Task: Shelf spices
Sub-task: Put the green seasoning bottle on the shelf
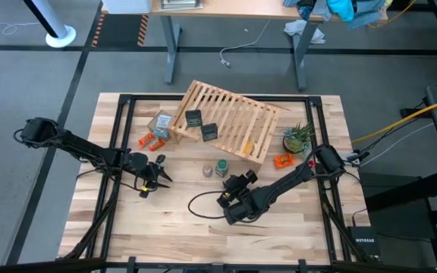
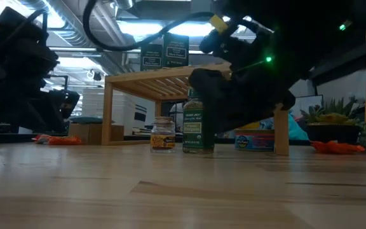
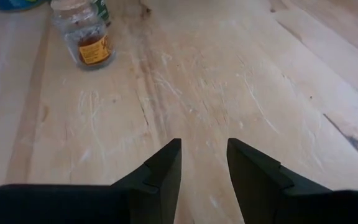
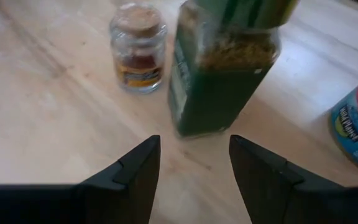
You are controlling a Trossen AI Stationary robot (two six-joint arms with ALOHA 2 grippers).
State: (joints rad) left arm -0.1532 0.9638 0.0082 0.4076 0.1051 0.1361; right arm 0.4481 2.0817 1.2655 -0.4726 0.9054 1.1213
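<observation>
**Right gripper lined up on the green jar, nothing held**

The right gripper [image 4: 193,168] stands with its fingers parted and empty, just short of the green jar [image 4: 219,74], which is upright on the tabletop [image 1: 279,235]. In the low view the jar's pale label carries print too small to read. Just beside it stands the tiny clear glass jar [image 4: 138,50], with a yellow and red label, its wording unreadable.

The left gripper [image 3: 202,171], well apart on the table's left side, has its fingers slightly parted on nothing and faces the glass jar from farther off.

Behind the two jars sits the wooden shelf [image 1: 241,114], with two dark squarish jars [image 1: 201,125] on its slats. A tin with a blue label [image 4: 353,124] lies near the green jar; its white writing cannot be made out.
</observation>
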